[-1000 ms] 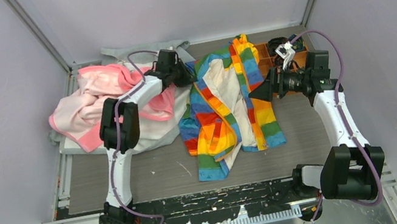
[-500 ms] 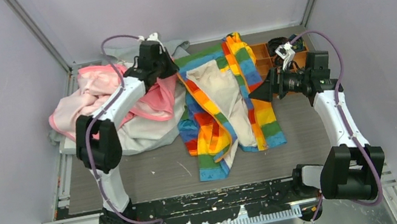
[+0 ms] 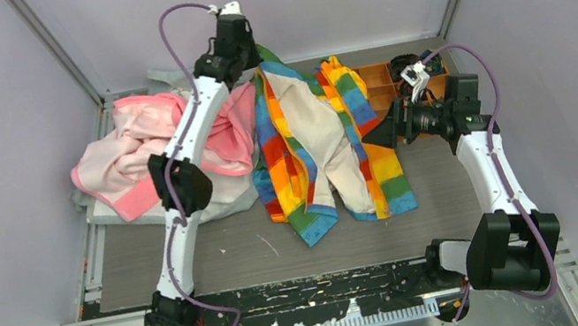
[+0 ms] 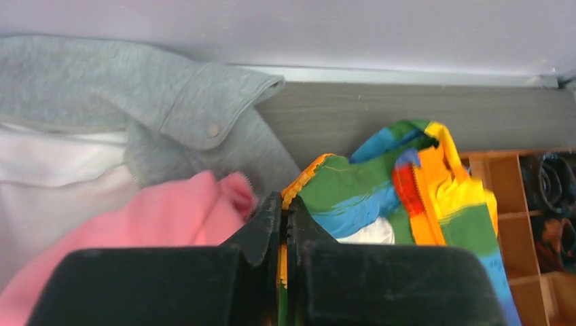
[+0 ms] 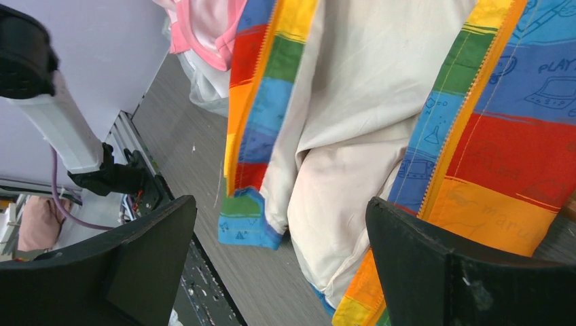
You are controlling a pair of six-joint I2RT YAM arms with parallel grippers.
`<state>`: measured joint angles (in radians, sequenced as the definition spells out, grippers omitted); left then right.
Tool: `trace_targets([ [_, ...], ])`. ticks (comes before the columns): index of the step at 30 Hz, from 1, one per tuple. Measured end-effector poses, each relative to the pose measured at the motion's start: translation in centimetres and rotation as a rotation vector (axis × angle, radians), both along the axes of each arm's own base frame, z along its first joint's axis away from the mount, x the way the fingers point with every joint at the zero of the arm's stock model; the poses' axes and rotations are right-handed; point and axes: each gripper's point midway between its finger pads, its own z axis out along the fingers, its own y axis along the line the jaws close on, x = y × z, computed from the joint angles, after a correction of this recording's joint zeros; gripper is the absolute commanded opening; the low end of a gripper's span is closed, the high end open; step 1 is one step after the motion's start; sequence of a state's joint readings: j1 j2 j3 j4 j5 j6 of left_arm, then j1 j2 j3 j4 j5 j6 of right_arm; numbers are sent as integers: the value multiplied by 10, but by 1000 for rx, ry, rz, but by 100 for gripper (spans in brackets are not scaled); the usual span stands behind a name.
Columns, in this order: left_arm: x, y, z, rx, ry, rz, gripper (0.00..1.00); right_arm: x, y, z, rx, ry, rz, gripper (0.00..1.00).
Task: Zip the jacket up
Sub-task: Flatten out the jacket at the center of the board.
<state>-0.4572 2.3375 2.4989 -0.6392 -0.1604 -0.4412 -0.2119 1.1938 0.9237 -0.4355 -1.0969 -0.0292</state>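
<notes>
Top external: the jacket (image 3: 319, 149) lies open along the middle of the desk (image 3: 221, 256), collar end at the far edge, hem toward the near edge, cream lining up. Left gripper (image 3: 249, 60) is high over the far edge with the jacket's left front panel hanging from it. We read that as hoisting the panel so the fabric drops straight and the zipper line untangles. The pink garment (image 3: 130, 146) and the grey garment (image 3: 163, 77) are heaped in the far-left corner, and an orange tray (image 3: 383, 79) sits in the far-right corner, both outside the job. Right gripper (image 3: 375, 137) hovers just beside the right front panel, apart from it. Left wrist: the left gripper (image 4: 284, 204) is pressed together, pinching the orange zipper tape (image 4: 306, 178) at the panel's top edge; the rest of the jacket (image 4: 367, 190) bunches behind it. Right wrist: the right gripper (image 5: 280, 204) is spread wide with nothing between the fingers, aimed at the lining (image 5: 353, 102), with the right-side zipper tape (image 5: 462, 129) running down in view. We judge it is waiting to take the other side. The slider can't be made out in any view, and nothing is zipped yet.
</notes>
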Motion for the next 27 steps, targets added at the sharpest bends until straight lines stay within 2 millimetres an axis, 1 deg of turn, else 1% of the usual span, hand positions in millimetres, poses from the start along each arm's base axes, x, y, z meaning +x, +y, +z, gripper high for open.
trace_targets([
  [1, 7, -7, -5, 2, -9, 12, 6, 0, 0, 0, 0, 0, 0, 100],
  [2, 10, -16, -10, -5, -13, 20, 14, 0, 0, 0, -1, 0, 0, 100],
  [3, 11, -29, -19, -17, -10, 19, 24, 0, 0, 0, -1, -1, -1, 100],
  [4, 9, -43, -30, -33, 6, 11, 34, 0, 0, 0, -1, 0, -1, 100],
  [5, 5, -55, -40, -46, 21, 0, 42, 0, 0, 0, -2, -1, -1, 100],
  [6, 1, -72, -50, -80, 39, -15, 48, 0, 0, 0, -4, -3, -1, 100],
  [8, -8, -106, -68, -161, 77, -65, 55, 0, -1, -1, -6, -4, -1, 100],
  [9, -13, -123, -73, -208, 94, -103, 57, 1, -1, -1, -7, -6, -1, 100],
  [10, -22, -145, -77, -272, 120, -155, 59, 1, -1, -1, -9, -6, -1, 100],
  [12, -33, -165, -79, -331, 150, -223, 60, 0, -1, -2, -10, -5, 1, 100],
  [13, -38, -172, -78, -355, 161, -250, 60, 0, -1, -2, -9, -3, 1, 100],
  [14, -40, -176, -72, -372, 154, -276, 60, 0, -1, -2, -10, -2, 1, 100],
  [15, -41, -177, -66, -373, 142, -293, 60, 0, -1, -3, -10, -2, 1, 100],
  [17, -46, -167, -54, -339, 122, -314, 61, 0, -1, -2, -10, -3, 2, 100],
  [19, -57, -147, -37, -281, 98, -329, 61, 0, -1, -3, -10, -2, 2, 100],
  [21, -77, -124, -12, -229, 67, -345, 61, 0, -1, -2, -9, -3, 3, 100],
  [24, -120, -84, 41, -205, -34, -378, 61, 0, -1, -2, -9, -3, 4, 100],
  [25, -139, -70, 59, -213, -73, -391, 61, 0, -1, -2, -9, -4, 4, 100],
  [26, -158, -59, 72, -225, -104, -404, 61, 0, -1, -2, -9, -3, 4, 100],
  [27, -174, -51, 81, -240, -130, -416, 60, 0, 0, -2, -9, -4, 5, 100],
])
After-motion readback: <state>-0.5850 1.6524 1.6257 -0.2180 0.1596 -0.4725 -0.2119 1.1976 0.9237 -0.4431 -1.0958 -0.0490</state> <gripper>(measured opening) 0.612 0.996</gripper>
